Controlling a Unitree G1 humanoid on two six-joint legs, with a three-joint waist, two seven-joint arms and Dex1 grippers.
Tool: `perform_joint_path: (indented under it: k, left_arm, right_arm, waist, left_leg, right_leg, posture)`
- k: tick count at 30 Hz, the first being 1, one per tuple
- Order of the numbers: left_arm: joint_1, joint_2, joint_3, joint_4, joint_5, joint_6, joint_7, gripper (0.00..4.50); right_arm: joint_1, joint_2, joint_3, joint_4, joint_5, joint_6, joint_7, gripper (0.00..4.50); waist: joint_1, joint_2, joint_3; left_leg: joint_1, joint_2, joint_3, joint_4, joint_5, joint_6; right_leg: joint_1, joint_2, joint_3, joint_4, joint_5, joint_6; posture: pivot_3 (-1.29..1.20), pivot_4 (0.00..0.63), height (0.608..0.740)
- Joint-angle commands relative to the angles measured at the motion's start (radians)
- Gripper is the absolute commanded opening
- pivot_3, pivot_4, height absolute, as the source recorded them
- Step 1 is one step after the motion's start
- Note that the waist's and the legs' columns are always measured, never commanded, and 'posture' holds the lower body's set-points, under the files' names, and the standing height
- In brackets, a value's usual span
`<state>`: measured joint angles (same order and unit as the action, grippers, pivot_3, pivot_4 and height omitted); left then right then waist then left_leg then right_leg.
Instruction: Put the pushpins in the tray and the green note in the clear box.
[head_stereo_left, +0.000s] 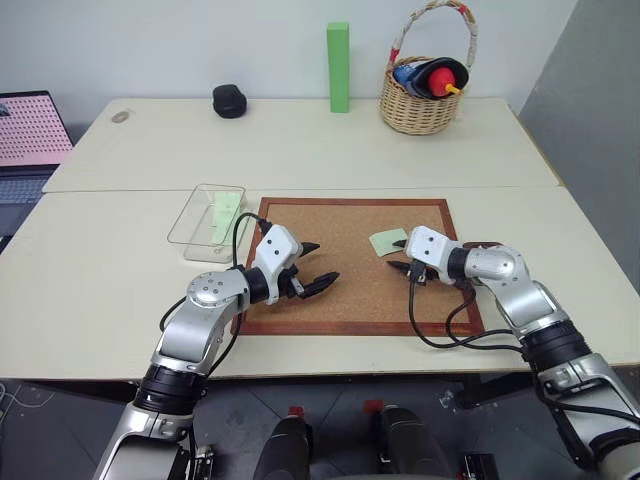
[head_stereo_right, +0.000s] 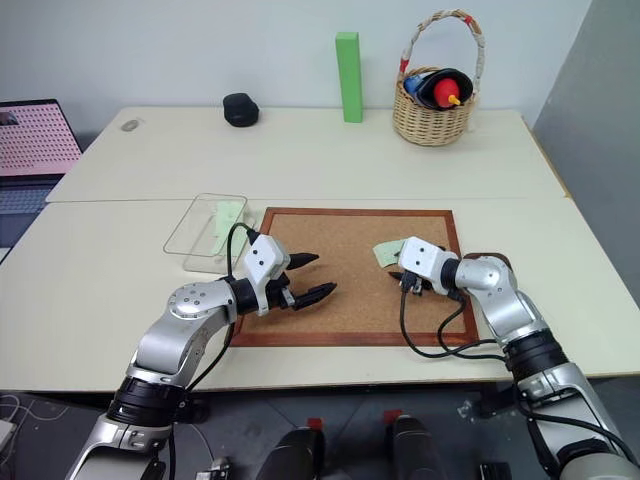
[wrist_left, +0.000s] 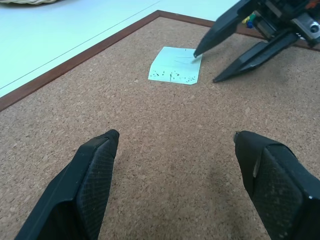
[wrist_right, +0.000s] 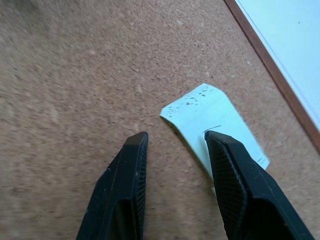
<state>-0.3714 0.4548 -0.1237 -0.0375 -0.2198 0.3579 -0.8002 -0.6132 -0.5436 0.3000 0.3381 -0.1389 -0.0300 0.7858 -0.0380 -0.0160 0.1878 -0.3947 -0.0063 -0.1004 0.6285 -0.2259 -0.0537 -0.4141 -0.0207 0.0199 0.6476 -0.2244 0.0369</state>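
Cork board (head_stereo_left: 350, 262) on tabletop (head_stereo_left: 300, 150), green note (head_stereo_left: 386, 242) lying loose on it, right gripper (wrist_right: 172, 150) jaws partly apart over its edge. Left gripper (head_stereo_left: 315, 265) jaws wide, empty. Clear box (head_stereo_left: 205, 214) holds only a paper slip (head_stereo_left: 224, 212). Note transfer pending; pushpins too small to confirm.

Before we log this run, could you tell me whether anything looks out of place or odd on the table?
The green note lies askew on the corkboard, peppered with small holes in the left wrist view; the right gripper has one finger over it. A pale green slip already lies in the clear box.
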Motion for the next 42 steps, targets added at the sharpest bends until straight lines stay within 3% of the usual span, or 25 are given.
perform_joint_path:
  k: [1,13,16,21,23,37,38,42]
  left_arm:
    - [-0.005,0.004,0.005,-0.022,0.002,-0.023,-0.002,3.91]
    - [-0.008,0.008,0.007,-0.022,0.001,-0.024,-0.005,3.91]
    - [-0.009,0.008,0.007,-0.023,0.001,-0.023,-0.005,3.91]
    - [-0.009,0.008,0.005,-0.027,0.002,-0.02,-0.004,3.91]
    - [-0.01,0.009,0.005,-0.026,0.001,-0.02,-0.005,3.91]
    - [-0.051,-0.033,0.02,0.045,-0.007,-0.066,0.009,3.91]
    - [-0.067,-0.037,0.015,0.074,0.006,-0.088,0.007,4.24]
    - [-0.114,-0.042,-0.011,0.162,0.04,-0.167,-0.017,4.49]
  right_arm:
    - [-0.044,0.003,0.01,0.056,-0.07,-0.075,-0.062,1.91]
    - [-0.077,0.023,0.015,0.139,-0.142,-0.191,-0.124,1.91]
    - [-0.072,0.033,0.012,0.144,-0.151,-0.207,-0.149,1.5]
    - [-0.057,0.047,0.015,0.143,-0.164,-0.218,-0.165,0.29]
    - [-0.056,0.053,0.016,0.143,-0.167,-0.219,-0.174,0.05]
    - [0.014,0.042,-0.022,-0.018,-0.106,-0.242,-0.173,0.05]
    - [0.027,0.036,-0.026,-0.043,-0.099,-0.237,-0.163,0.0]
    - [0.056,0.029,-0.037,-0.105,-0.077,-0.212,-0.139,0.0]
  waist:
    - [0.001,0.0,0.0]
    - [0.0,0.0,0.0]
    - [0.0,0.0,0.0]
    - [0.0,0.0,0.0]
    - [0.0,0.0,0.0]
    - [0.004,0.0,0.0]
    - [0.004,0.0,0.0]
    - [0.006,0.0,0.0]
  left_leg:
    - [0.0,0.0,0.0,0.0,0.0,0.0]
    - [0.001,0.0,0.0,0.0,0.0,0.0]
    - [0.001,0.0,0.0,0.0,0.0,0.0]
    - [0.001,0.0,0.0,0.0,0.0,0.0]
    - [0.001,0.0,0.0,0.0,0.0,0.0]
    - [0.001,0.0,0.0,0.0,0.0,0.0]
    - [0.001,0.0,0.0,0.0,0.0,0.0]
    - [0.001,0.0,0.0,0.001,0.0,0.0]
  right_leg:
    - [0.0,0.0,0.0,0.0,0.0,0.0]
    - [0.0,0.0,0.0,0.0,0.0,0.0]
    - [0.001,0.0,0.001,0.0,0.0,0.0]
    - [0.0,0.0,0.001,0.0,0.0,0.0]
    - [0.0,0.0,0.001,0.0,0.0,0.0]
    - [0.001,0.0,0.001,0.0,0.0,0.0]
    - [0.001,0.0,0.001,0.0,0.0,0.0]
    - [0.001,0.0,0.001,0.0,0.0,0.0]
  posture:
    - [0.0,0.15,0.74]
    - [0.0,0.15,0.74]
    - [0.0,0.15,0.74]
    - [0.0,0.15,0.74]
    - [0.0,0.15,0.74]
    - [0.0,0.15,0.74]
    - [0.0,0.15,0.74]
    - [0.0,0.15,0.74]
